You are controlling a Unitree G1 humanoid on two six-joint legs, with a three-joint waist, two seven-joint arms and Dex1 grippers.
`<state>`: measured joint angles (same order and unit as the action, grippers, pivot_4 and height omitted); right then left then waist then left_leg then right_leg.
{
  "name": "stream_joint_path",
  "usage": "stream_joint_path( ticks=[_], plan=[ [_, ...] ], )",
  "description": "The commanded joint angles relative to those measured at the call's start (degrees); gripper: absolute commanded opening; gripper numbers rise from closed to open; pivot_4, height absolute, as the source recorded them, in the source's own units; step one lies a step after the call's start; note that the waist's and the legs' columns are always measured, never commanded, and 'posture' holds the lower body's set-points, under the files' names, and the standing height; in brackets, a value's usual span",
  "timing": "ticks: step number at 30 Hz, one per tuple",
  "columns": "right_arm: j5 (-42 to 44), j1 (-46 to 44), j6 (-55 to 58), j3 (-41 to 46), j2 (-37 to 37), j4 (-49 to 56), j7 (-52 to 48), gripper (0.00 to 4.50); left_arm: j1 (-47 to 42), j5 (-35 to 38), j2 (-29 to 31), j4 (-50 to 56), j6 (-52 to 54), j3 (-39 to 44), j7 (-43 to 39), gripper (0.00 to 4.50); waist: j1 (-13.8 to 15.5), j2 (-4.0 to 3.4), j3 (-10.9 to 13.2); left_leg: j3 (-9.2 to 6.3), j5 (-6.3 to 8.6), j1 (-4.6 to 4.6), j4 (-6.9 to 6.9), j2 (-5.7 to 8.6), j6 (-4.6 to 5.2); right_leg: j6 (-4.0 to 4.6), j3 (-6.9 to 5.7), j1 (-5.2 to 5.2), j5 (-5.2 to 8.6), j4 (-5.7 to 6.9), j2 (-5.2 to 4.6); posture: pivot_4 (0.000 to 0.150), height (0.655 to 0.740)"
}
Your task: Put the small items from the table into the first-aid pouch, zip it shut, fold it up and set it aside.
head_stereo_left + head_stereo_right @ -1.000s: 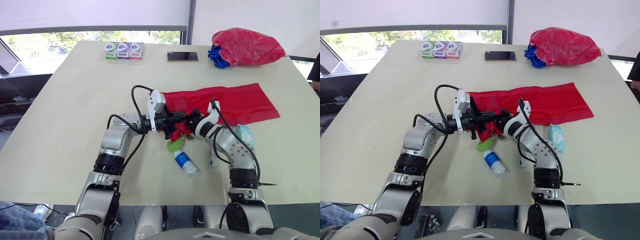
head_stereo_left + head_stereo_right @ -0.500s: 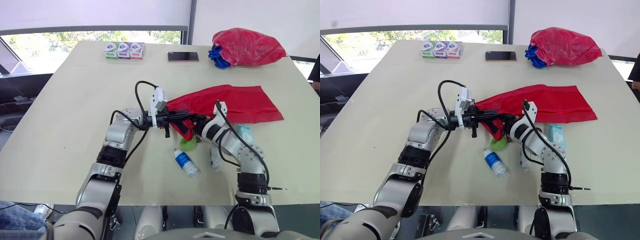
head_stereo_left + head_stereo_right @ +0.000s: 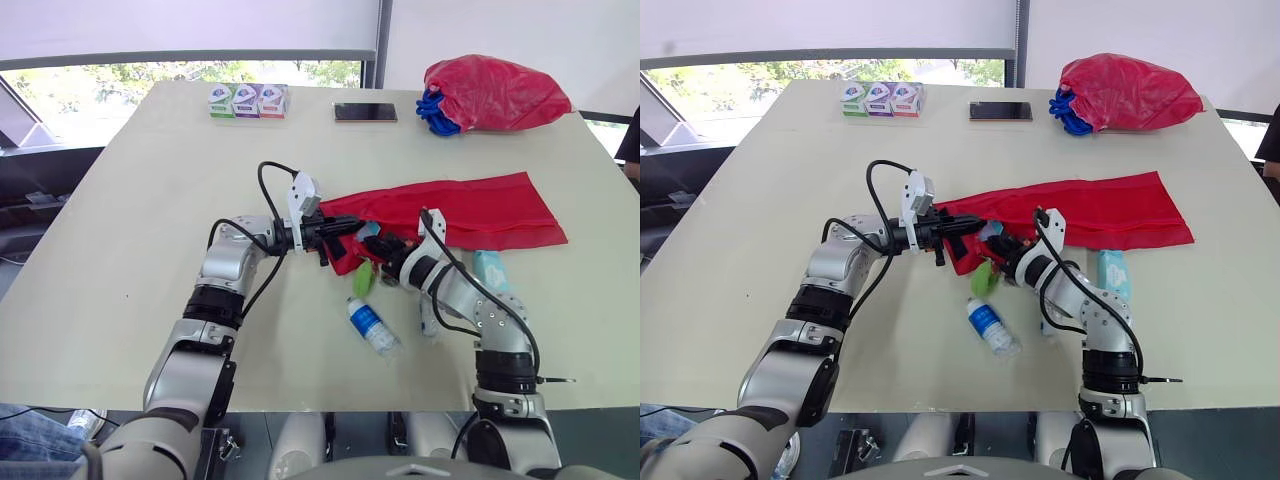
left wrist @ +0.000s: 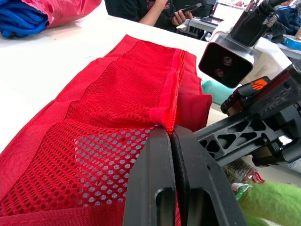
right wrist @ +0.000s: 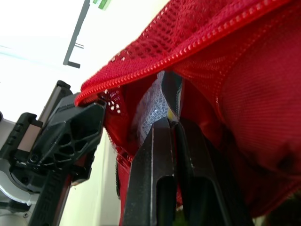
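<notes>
— State of the left gripper (image 4: 170,133)?
— Pinched tight on the mesh lip of the red pouch (image 3: 460,205), holding that lip up off the table (image 3: 130,250).
— And the right gripper (image 5: 171,123)?
— Closed flat on a thin pale packet (image 5: 151,113), tips right at the pouch's mouth, just under the zip edge.
— Lie of the pouch?
— Stretched long across the table, from the open mouth between the two grippers out toward the robot's right. By my reading: push leftward and away from me, into the pocket, not rightward along that long axis. Nearer arm for the job: the right, pointing into the opening. Left there only to prop the lip.
— Anything waiting outside?
— A green item (image 3: 362,279) just below the mouth, touching the red cloth or nearly so, cannot tell which. A small bottle (image 3: 372,326) lying on its side, nearer the robot. A teal pack (image 3: 489,268) beside the pouch's near edge, by the right forearm.
— Surface and room?
— Smooth pale tabletop, mostly bare on the left. Along the far edge: three little boxes (image 3: 247,101), a phone (image 3: 365,112), a bulging red bag (image 3: 495,92) over blue cord (image 3: 435,108). Beyond that, a window (image 3: 150,78) and a drawn blind (image 3: 190,28).
</notes>
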<state>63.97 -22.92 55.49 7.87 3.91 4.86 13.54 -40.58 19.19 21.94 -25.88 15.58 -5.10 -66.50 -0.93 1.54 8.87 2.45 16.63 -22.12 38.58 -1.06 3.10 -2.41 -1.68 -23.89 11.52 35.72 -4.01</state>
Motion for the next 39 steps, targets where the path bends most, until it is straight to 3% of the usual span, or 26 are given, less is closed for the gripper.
stream_joint_path(
  ticks=[1, 12, 15, 17, 33, 34, 38, 39],
  plan=[
    [1.1, -0.2, 0.7, 0.4, -0.5, 3.4, -0.9, 0.06, -0.9, -0.1, 0.4, 1.2, -1.1, 0.9, -0.3, 0.0, 0.0, 0.0, 0.0, -0.01, 0.0, 0.0, 0.0, 0.0, 0.0, 0.0, 0.0, 0.0, 0.0, 0.0, 0.0, 0.15, 0.74],
    [1.6, 0.6, 2.3, 1.2, -2.7, 6.4, -2.0, 0.06, -1.2, -0.9, 0.5, 0.5, -1.6, 0.8, -1.4, 0.0, 0.0, 0.0, 0.0, 0.0, 0.0, -0.01, -0.01, -0.01, 0.0, 0.0, 0.0, -0.02, 0.0, 0.01, 0.01, 0.15, 0.74],
    [1.1, 1.0, 2.2, 0.8, -2.5, 6.4, -2.2, 1.47, -1.1, -0.9, 0.3, 0.6, -1.5, 0.6, -1.6, 0.0, 0.0, 0.0, 0.0, 0.0, 0.0, -0.01, 0.0, -0.01, 0.0, 0.0, 0.01, -0.02, 0.0, 0.0, 0.01, 0.15, 0.74],
    [0.7, 1.1, 2.1, 0.5, -2.3, 6.5, -2.1, 2.19, -1.1, -0.8, 0.2, 0.7, -1.5, 0.5, -1.6, 0.0, 0.0, 0.0, 0.0, 0.01, 0.0, -0.01, 0.0, -0.01, 0.0, 0.0, 0.01, -0.02, 0.0, 0.01, 0.01, 0.15, 0.74],
    [0.3, 4.5, 7.3, -1.2, -10.4, 15.3, -3.7, 2.19, -1.0, -0.9, 0.1, 0.4, -1.8, 0.7, -1.5, 0.0, 0.1, 0.01, 0.0, 0.0, 0.0, -0.03, 0.0, 0.0, 0.0, -0.01, 0.0, -0.02, 0.0, -0.03, 0.01, 0.15, 0.74],
    [0.0, 4.2, 7.0, -1.3, -10.3, 15.4, -3.7, 1.62, -1.0, -0.9, 0.1, 0.4, -1.8, 0.6, -1.6, 0.0, 0.1, 0.01, 0.0, -0.01, 0.0, -0.02, 0.0, 0.0, 0.0, -0.01, 0.0, -0.02, 0.0, -0.03, 0.01, 0.15, 0.74],
    [-1.8, 2.7, 6.2, -2.5, -9.5, 14.0, -4.3, 0.09, -1.1, -1.0, -0.2, 0.2, -2.0, 0.5, -1.7, 0.0, 0.1, 0.01, 0.0, 0.0, 0.0, -0.03, 0.0, 0.0, 0.0, -0.01, 0.0, -0.02, 0.01, -0.02, 0.01, 0.15, 0.74],
    [-2.8, 2.4, 6.0, -3.1, -9.5, 13.3, -4.6, 0.09, -1.1, -1.0, -0.2, 0.2, -2.0, 0.4, -1.7, 0.0, 0.1, 0.01, 0.0, 0.0, 0.0, -0.03, 0.0, 0.0, 0.0, -0.01, 0.0, -0.02, 0.0, -0.02, 0.02, 0.15, 0.74]
  ],
)
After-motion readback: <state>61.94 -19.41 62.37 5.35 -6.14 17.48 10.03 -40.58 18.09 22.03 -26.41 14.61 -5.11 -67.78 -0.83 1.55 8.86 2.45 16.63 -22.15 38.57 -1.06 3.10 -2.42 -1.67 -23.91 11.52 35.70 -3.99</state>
